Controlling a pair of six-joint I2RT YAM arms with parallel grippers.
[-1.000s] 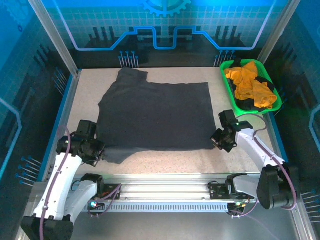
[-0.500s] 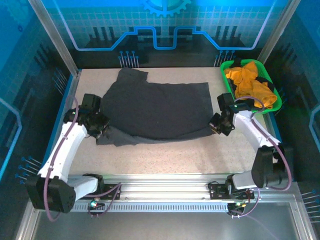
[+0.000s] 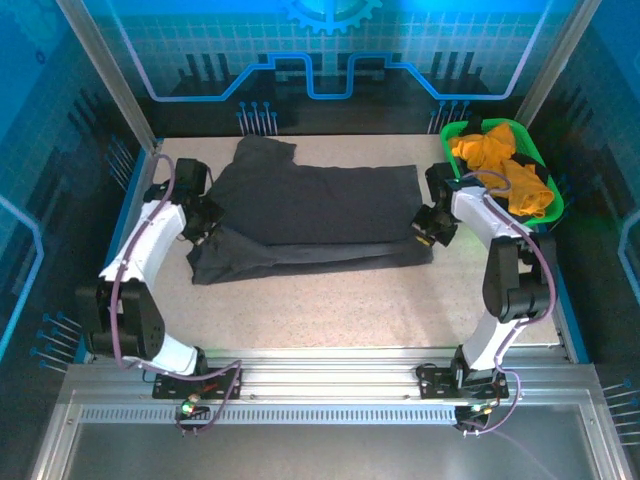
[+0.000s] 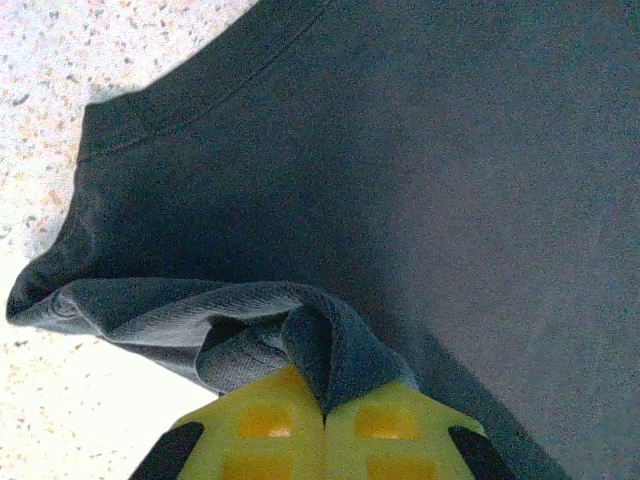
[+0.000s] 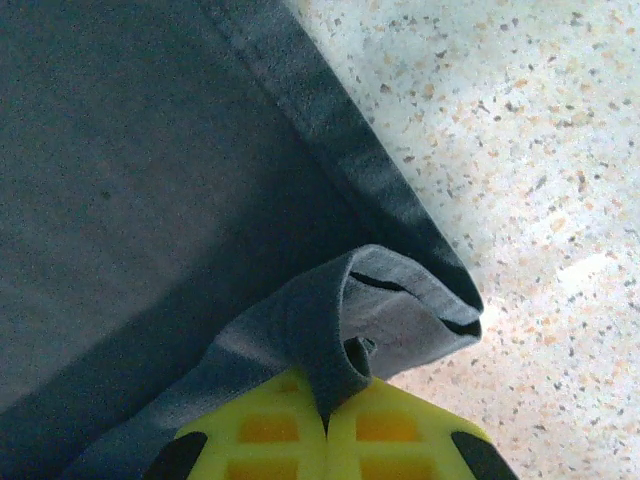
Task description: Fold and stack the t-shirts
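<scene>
The large, plain dark charcoal-grey cloth t-shirt (image 3: 320,215) lies spread across the far half of the speckled stone-look tabletop (image 3: 400,300). Its near hem is doubled over toward the back, so a lower layer shows as a band along the near side, and one sleeve points to the far left corner. At the shirt's left end the left gripper (image 3: 205,222) pinches a bunched fold of the grey fabric (image 4: 450,150), its yellow pads (image 4: 265,425) pressed together with cloth (image 4: 320,345) squeezed between them. At the right end the right gripper (image 3: 425,228) does the same, clamping a curled corner of the hem (image 5: 400,300) between closed yellow pads (image 5: 385,425). Both wrist views cut the garment off at their edges. The crumpled orange-yellow cloth t-shirt (image 3: 495,165) sits in the bright green plastic basket (image 3: 557,203) at the far right. Darker material beneath it is hard to make out, and the right arm covers the basket's near-left corner.
</scene>
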